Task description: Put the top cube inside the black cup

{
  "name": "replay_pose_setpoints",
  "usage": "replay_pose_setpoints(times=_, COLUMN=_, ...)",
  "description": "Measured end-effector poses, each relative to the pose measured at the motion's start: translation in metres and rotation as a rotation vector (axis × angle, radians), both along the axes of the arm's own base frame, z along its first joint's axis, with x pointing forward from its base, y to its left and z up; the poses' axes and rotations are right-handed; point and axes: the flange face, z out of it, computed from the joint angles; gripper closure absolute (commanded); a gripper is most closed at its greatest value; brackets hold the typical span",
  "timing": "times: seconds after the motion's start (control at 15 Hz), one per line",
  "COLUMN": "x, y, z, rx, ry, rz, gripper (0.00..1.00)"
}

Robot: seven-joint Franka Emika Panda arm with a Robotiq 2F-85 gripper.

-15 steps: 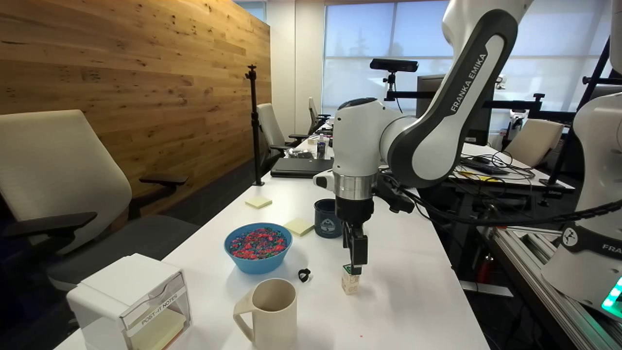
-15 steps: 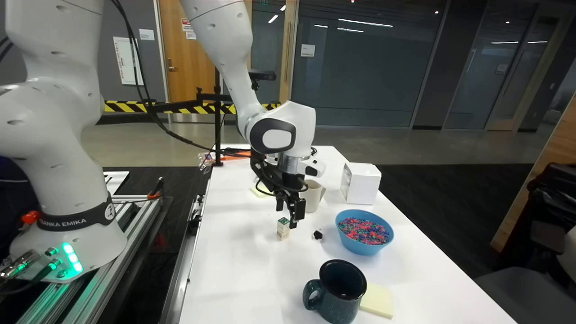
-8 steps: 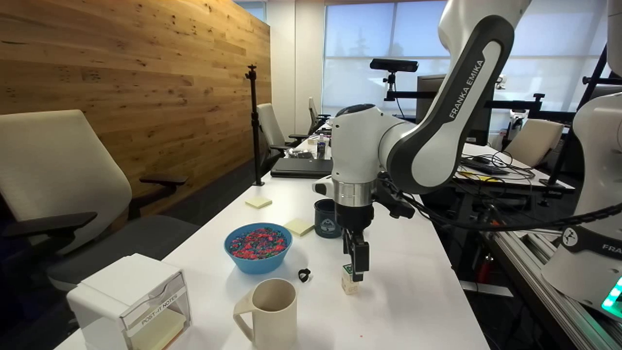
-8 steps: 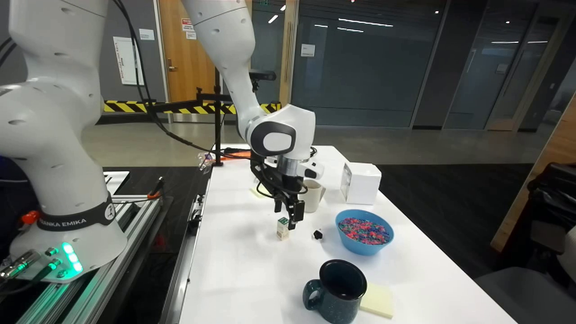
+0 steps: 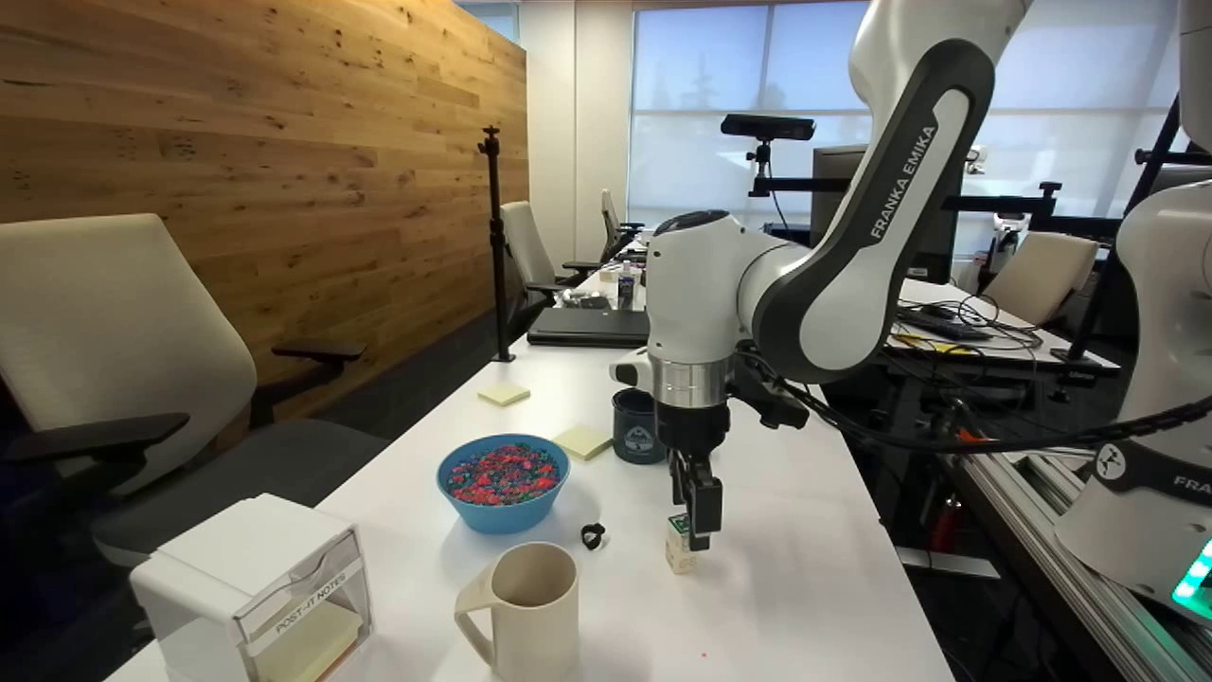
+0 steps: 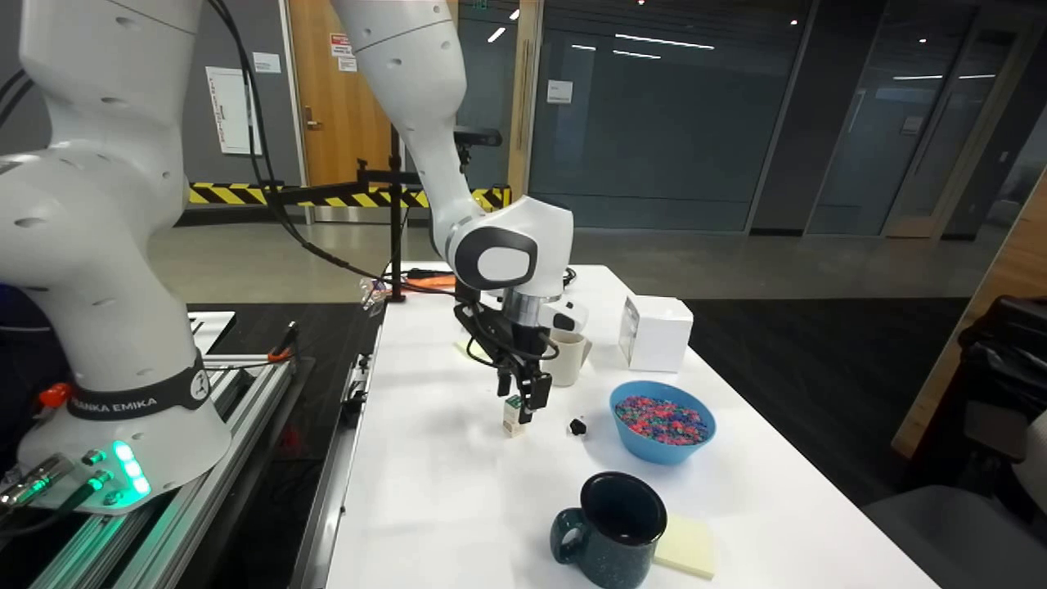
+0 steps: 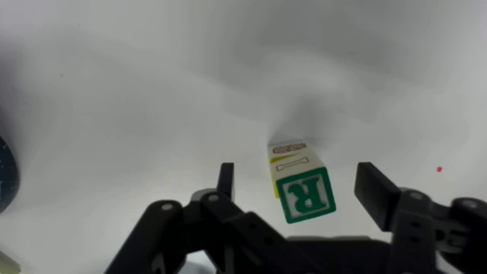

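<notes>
The top cube, with a green-framed letter R on its upper face (image 7: 306, 196), sits on a pale lower cube (image 5: 680, 562). It shows in both exterior views (image 5: 675, 532) (image 6: 512, 407), partly behind a finger. My gripper (image 7: 301, 186) is open and points down, with one finger on each side of the top cube and a gap at each side in the wrist view. It appears at the stack's top in both exterior views (image 5: 688, 521) (image 6: 515, 403). The black cup (image 6: 612, 544) stands upright with its handle at the side, partly behind the arm in an exterior view (image 5: 636, 436); its edge shows in the wrist view (image 7: 7, 175).
A blue bowl of coloured bits (image 5: 502, 488), a cream mug (image 5: 540, 616) and a white note box (image 5: 251, 578) stand on the white table. A small black object (image 6: 577, 426) lies between bowl and stack. Yellow note pads (image 6: 685, 546) lie near the cup and farther off.
My gripper has moved down a little, so its open fingers are now lower beside the top cube. The cubes, cup and other objects have not moved.
</notes>
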Motion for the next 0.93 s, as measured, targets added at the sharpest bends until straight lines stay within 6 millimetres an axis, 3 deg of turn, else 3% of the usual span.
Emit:
replay_pose_setpoints(times=0.4, x=-0.0006, y=0.0003, z=-0.0018, rx=-0.002, ry=0.003, rz=0.005, gripper=0.89)
replay_pose_setpoints(times=0.93, x=0.0006, y=-0.0003, z=-0.0011, rx=-0.012, ry=-0.007, rz=0.027, gripper=0.89)
